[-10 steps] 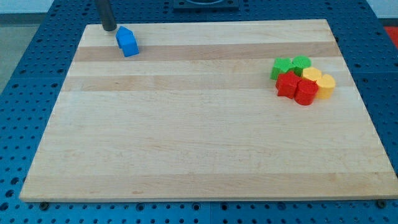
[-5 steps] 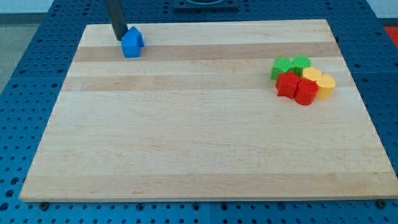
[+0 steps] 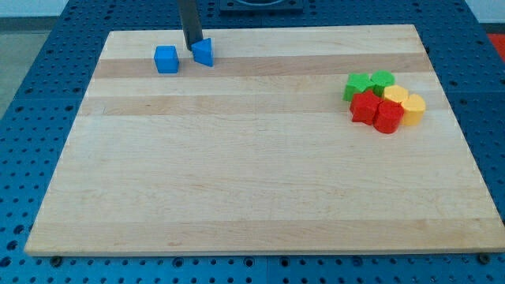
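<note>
My tip (image 3: 191,46) stands near the view's top left, on the wooden board (image 3: 260,189). It touches the left side of a blue triangular block (image 3: 204,52). A blue cube (image 3: 166,59) sits apart, a short way to the tip's left. Far off at the view's right lies a tight cluster: two green blocks (image 3: 368,83), two red blocks (image 3: 375,110) and two yellow blocks (image 3: 405,104).
The board rests on a blue perforated table (image 3: 31,118). The board's top edge runs just behind the tip and the two blue blocks.
The tip slid right along the board's top edge. It split the blue pair: the triangular block went right with the tip, the cube stayed at the left.
</note>
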You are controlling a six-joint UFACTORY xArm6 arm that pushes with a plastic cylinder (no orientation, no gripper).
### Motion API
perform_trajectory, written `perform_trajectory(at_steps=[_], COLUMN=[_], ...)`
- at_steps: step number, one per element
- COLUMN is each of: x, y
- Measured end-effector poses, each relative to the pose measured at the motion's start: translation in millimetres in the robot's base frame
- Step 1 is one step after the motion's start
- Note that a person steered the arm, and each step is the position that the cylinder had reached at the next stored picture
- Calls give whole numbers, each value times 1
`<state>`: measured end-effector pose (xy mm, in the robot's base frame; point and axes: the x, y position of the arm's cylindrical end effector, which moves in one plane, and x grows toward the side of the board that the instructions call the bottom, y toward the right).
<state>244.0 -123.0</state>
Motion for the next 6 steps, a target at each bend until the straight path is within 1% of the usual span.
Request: perform_trajectory(at_steps=[1,2,3,4,5,6], x=[12,-5,-16,-10,21,58], y=[0,-22,-59,-102,-124,-114])
